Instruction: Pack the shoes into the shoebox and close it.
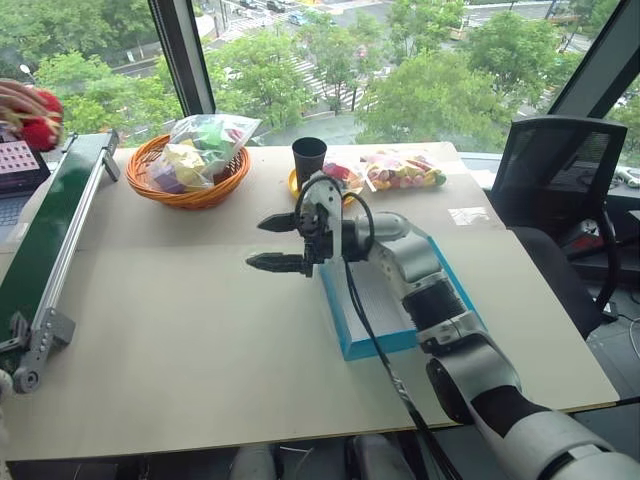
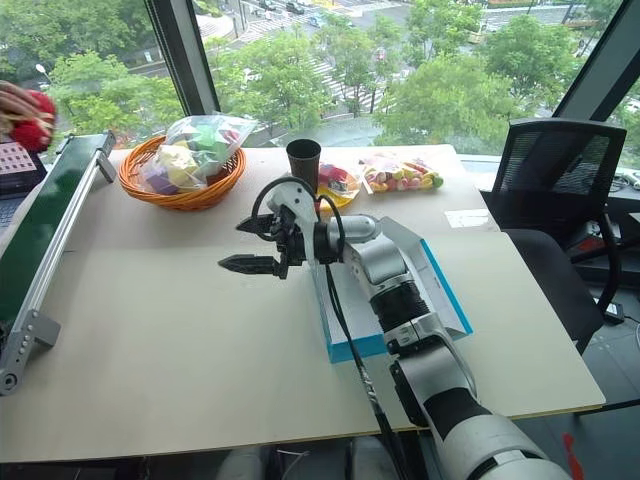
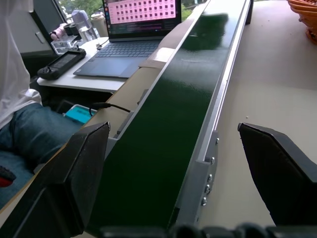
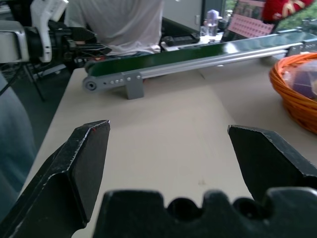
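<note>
Our right gripper (image 1: 275,243), jaws apart and empty, hovers mid-frame; the shoebox (image 1: 350,330) lies just lower right, nearer this arm.

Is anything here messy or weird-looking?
Nothing is spilled or broken. One odd thing: the blue shoebox lies under the right arm, but no shoes sit on the table near it. The right gripper is open and empty.

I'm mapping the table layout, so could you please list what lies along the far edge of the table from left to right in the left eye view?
Conveyor belt → wicker basket of bagged items → dark cup → bag of colourful items → office chair.
</note>
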Available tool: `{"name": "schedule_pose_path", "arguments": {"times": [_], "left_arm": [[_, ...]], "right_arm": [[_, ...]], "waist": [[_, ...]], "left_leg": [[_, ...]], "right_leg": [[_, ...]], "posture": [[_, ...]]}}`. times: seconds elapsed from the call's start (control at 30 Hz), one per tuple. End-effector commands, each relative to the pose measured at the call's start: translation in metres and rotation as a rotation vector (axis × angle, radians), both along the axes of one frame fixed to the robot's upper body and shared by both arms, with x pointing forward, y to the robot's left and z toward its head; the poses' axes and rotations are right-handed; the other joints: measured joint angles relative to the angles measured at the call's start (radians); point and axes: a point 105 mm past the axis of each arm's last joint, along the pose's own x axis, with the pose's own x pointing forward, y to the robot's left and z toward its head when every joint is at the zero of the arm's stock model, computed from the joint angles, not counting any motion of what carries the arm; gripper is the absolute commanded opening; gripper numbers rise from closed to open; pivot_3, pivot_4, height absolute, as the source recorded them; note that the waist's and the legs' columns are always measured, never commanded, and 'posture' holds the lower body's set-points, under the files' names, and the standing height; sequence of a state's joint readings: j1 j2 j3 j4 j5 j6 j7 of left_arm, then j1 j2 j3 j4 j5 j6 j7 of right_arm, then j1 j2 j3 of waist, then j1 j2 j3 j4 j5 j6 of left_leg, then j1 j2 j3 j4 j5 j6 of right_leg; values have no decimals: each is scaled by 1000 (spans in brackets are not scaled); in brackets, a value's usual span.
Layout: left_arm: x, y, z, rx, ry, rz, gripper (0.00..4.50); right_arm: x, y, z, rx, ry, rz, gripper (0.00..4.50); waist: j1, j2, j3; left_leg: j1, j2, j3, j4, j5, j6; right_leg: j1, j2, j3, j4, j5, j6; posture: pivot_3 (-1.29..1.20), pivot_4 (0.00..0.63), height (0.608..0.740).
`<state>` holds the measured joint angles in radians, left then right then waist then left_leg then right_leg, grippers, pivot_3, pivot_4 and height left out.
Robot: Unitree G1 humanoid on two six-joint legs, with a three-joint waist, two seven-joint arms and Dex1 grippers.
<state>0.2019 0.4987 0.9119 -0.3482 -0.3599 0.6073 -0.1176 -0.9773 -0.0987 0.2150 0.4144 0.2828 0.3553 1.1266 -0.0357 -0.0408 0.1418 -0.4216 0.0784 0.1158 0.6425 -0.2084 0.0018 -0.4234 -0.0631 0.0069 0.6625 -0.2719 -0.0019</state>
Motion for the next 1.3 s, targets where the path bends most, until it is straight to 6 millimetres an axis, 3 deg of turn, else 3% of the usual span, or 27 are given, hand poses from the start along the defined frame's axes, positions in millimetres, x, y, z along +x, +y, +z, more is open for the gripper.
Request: {"name": "schedule_pose_path", "arguments": {"times": [0.03,0.33,0.47,0.73,0.97,1.3], "left_arm": [[-2,10,15,53,-32,-8,4456],[19,13,21,64,-75,-59,4456],[23,20,25,69,-87,-60,4456],[15,47,28,16,-124,-76,4456],[0,73,14,-33,-92,-79,4456],[6,81,8,-43,-57,-167,4456]], "right_arm": [[-2,2,14,55,-17,-12,4500],[16,-4,17,61,-39,-135,4500],[15,-2,25,102,-14,-124,4500],[5,0,31,126,7,-86,4500],[3,-1,30,119,13,-85,4500],[3,0,30,113,14,-86,4500]], "waist": [[-2,0,0],[-5,0,0],[-7,0,0],[-11,0,0],[-10,0,0],[-10,0,0]], "left_leg": [[0,0,0,0,0,-1],[0,0,0,0,0,-1],[0,1,0,0,0,-1],[0,3,1,-1,1,-1],[0,3,2,-1,0,-3],[0,2,1,-1,-1,-3]], "right_leg": [[0,0,0,0,0,0],[-1,-1,-1,0,0,-2],[-1,0,-1,0,1,-2],[-2,1,-1,0,1,-2],[-2,1,-2,0,1,-3],[-3,-10,-11,1,0,-4]], "posture": [[0,150,737],[0,150,737],[0,150,737],[0,150,737],[0,150,737],[0,150,737]]}}
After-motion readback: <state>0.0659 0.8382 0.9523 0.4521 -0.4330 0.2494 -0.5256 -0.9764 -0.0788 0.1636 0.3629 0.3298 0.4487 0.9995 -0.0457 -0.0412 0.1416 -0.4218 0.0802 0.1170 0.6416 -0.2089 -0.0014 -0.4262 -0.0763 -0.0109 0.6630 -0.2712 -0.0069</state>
